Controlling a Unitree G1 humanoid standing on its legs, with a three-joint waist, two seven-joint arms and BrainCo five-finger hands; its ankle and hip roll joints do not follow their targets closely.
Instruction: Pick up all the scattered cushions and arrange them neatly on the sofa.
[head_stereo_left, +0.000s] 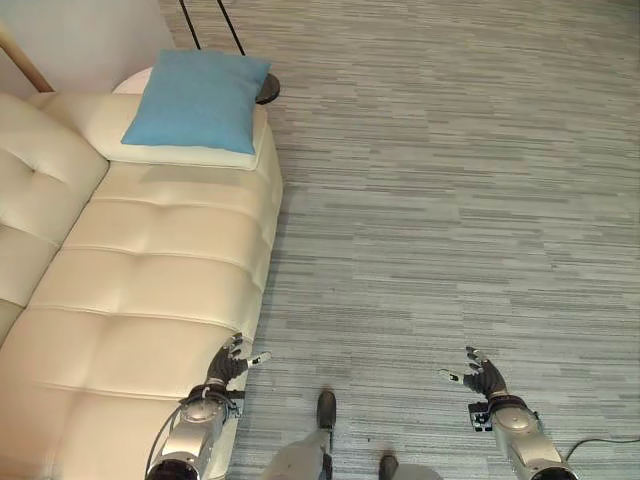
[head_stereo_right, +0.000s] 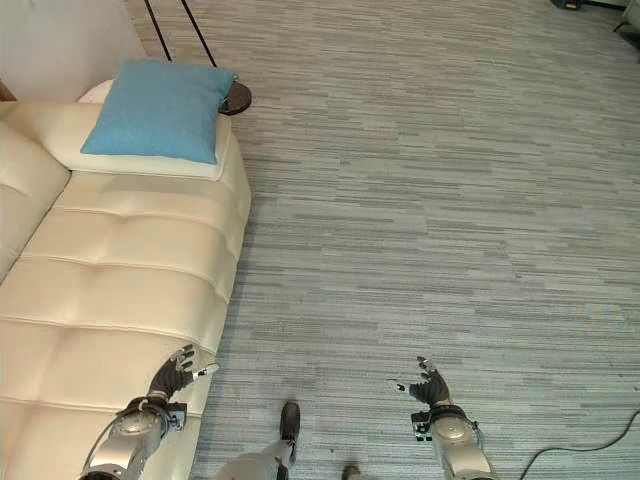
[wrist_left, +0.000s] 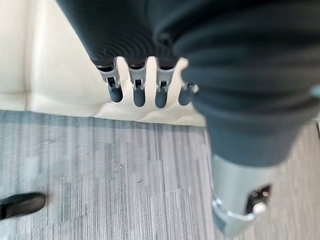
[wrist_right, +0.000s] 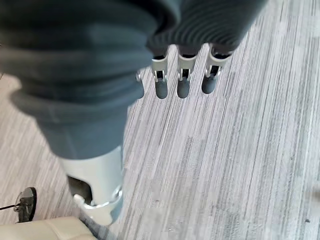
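Note:
A blue cushion (head_stereo_left: 199, 99) lies flat on the far armrest end of the cream sofa (head_stereo_left: 150, 290), at the upper left of both eye views. My left hand (head_stereo_left: 230, 364) hovers over the sofa's near front edge, fingers (wrist_left: 138, 93) straight and holding nothing. Out over the grey carpet at the lower right, my right hand (head_stereo_left: 484, 378) is open too, with its fingers (wrist_right: 183, 87) spread and empty. Both hands are far from the cushion.
A floor lamp's round black base (head_stereo_left: 267, 90) and thin poles stand just behind the sofa's far end. Striped grey carpet (head_stereo_left: 450, 200) spreads to the right. A dark object (head_stereo_right: 572, 4) sits at the far top right.

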